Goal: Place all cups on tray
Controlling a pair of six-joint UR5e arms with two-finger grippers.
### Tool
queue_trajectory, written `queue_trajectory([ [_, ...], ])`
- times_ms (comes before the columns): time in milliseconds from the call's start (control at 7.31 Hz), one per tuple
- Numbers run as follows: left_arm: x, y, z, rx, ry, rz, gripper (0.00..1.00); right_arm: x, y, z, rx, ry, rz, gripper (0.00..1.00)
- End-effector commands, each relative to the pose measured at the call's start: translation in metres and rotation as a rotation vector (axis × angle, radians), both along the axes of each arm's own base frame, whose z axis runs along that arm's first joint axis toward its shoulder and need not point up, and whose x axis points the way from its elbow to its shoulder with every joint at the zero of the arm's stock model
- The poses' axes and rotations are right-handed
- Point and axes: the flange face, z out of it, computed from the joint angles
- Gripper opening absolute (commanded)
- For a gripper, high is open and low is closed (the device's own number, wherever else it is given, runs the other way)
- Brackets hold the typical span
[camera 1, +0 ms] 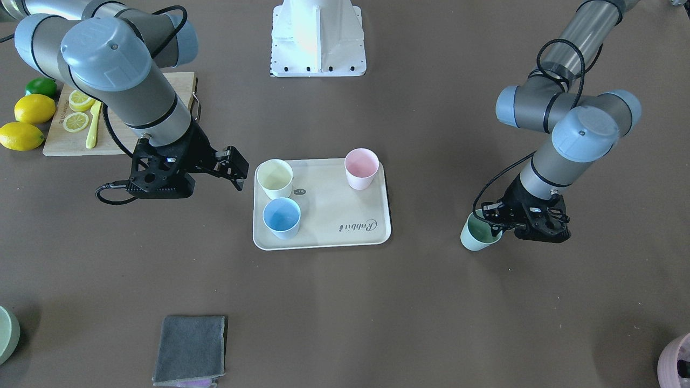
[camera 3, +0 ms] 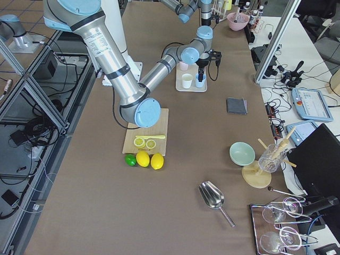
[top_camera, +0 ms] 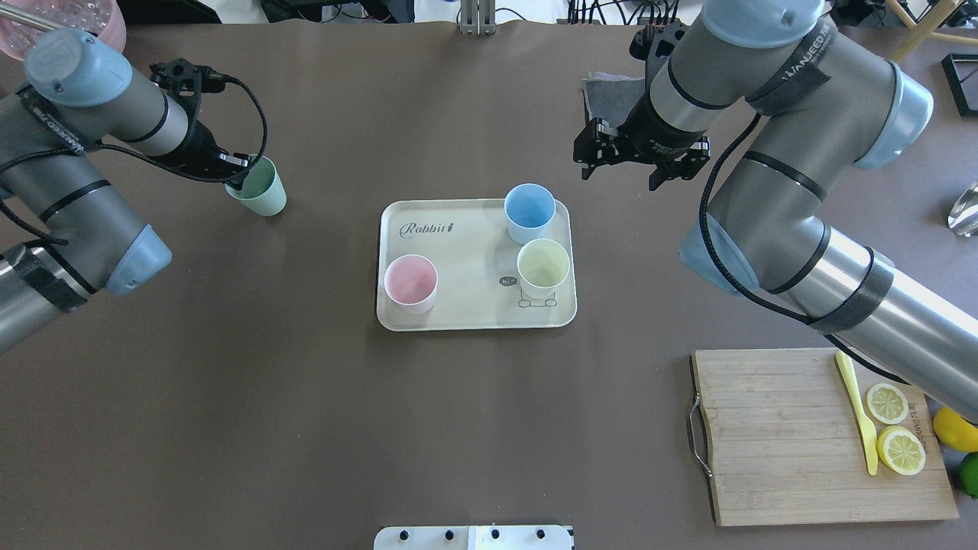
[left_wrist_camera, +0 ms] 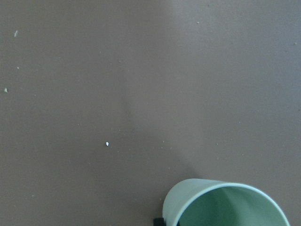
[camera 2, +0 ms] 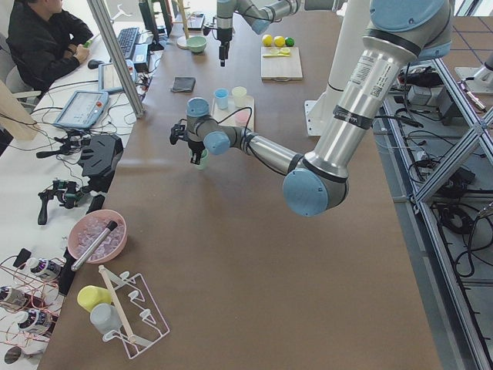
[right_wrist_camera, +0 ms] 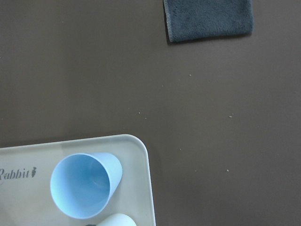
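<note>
well, the mint green cup (top_camera: 261,189) is a small matte tapered tumbler with no handle, out over the bare table (top_camera: 306,397) on the left arm's side, well apart from the cream tray (top_camera: 467,256). the left gripper (top_camera: 235,173) has its fingers pinched on the cup's rim wall, while the right gripper (top_camera: 620,166) hangs spread wide and empty just beyond the tray corner nearest the blue cup (top_camera: 529,212). six cups in all: the blue cup, pale yellow cup (top_camera: 543,267) and pink cup (top_camera: 410,283) stand upright on the one tray, the mint one off it, two more on the rack.
</note>
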Motion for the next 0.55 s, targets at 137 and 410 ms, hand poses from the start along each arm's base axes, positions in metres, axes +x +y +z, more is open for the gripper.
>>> queue_trajectory([
  [137,-0.002,0.006,-0.101,-0.080,0.045,-0.051,0.00,0.016,-0.004,0.016,-0.003,0.016,0.009,1.00],
  [410,0.046,0.042,-0.145,-0.132,0.110,-0.059,0.00,0.043,0.013,0.041,0.021,0.024,-0.015,1.00],
])
